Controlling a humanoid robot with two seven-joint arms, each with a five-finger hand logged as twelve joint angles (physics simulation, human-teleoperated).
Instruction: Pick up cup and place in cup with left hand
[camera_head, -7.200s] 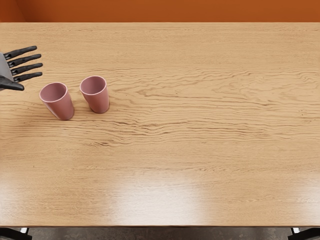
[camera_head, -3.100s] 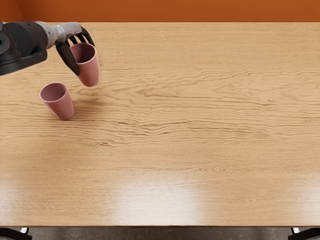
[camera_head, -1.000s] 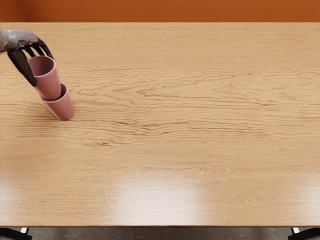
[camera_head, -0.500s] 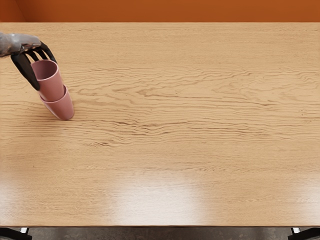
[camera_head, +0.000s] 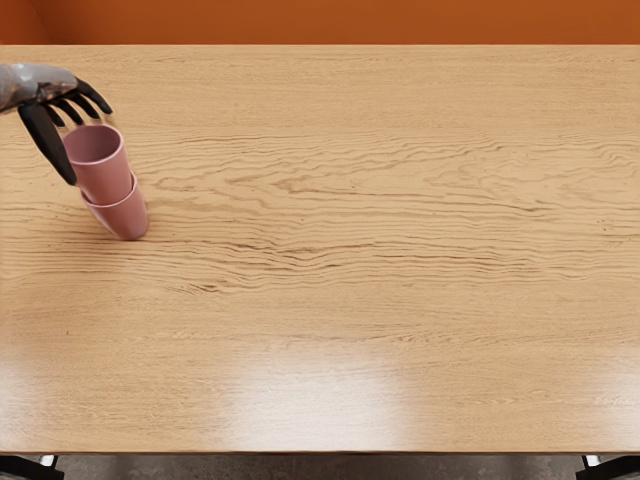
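Pink upper cup (camera_head: 104, 180) sat nested in the lower cup (camera_head: 126, 220), its rim well above the lower one's, over at the left of the wooden table (camera_head: 400, 300). Left hand (camera_head: 48, 92) hung at its rim, fingers open, loosely bent, thumb alongside.

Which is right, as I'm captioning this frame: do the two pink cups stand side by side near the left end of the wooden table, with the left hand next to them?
Not side by side: the head view shows the upper cup sitting partly inside the lower cup. Both are pink, near the wooden table's left end, with the left hand next to them.
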